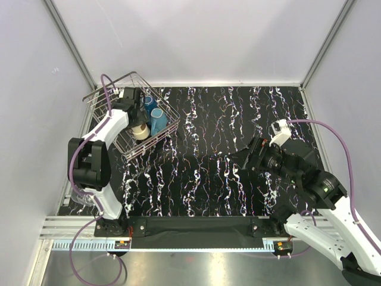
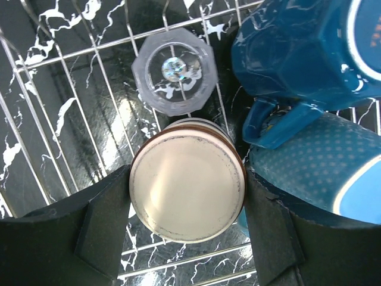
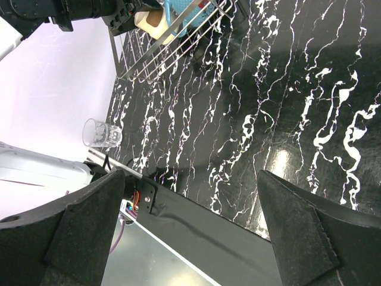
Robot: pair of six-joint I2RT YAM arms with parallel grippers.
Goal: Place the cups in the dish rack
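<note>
Inside the silver wire dish rack, left gripper pinches an upturned beige-silvery tumbler; release judged next. Outside the rack stands a clear glass tumbler, likely the following pickup; right gripper spread, empty.

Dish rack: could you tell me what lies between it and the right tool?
Only bare tabletop lies between dish rack and right tool; top external view.

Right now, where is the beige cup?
The beige cup is inside the dish rack, upper left in the top view, held by the left gripper, with the light blue cup and dark blue cup beside it.
</note>
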